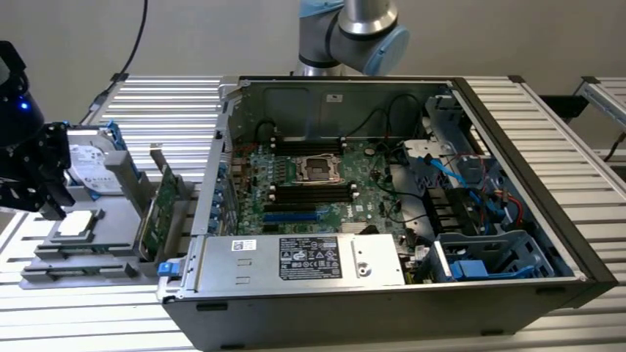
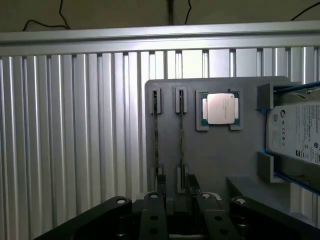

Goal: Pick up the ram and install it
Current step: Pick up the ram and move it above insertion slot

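The claw (image 2: pixel 177 187) hangs over a grey tray (image 2: pixel 210 165) that sits on a table of shiny metal slats (image 2: pixel 75 140). Its two black fingers (image 2: pixel 161 184) stand part open and hold nothing.

The ram (image 2: pixel 181 145) is in the tray. It stands on its thin edge in a slot, so from the wrist view it looks like a long dark line. One end of the ram looks right by the claw in the wrist view, in line with the gap between the two fingers. The rest of the ram runs straight away from the claw along the tray. No finger touches the ram; the claw is well above it.

A second thin strip (image 2: pixel 156 140) stands on its edge in the next slot, just beside the ram. On the ram's other side a square silver chip (image 2: pixel 220 108) lies flat in the tray. Past the chip, a hard drive (image 2: pixel 295 130) with a white label sits at the end of the tray.

In the exterior view, the claw is at the exterior view's left, over the same tray. A wide green card (image 1: pixel 161 209) stands up at the tray's edge, next to the open computer box (image 1: pixel 391 308). Inside the box are long black slots (image 1: pixel 313 192) on the green board. The ram is well apart from them. The robot arm (image 1: pixel 352 29) stands behind the box.
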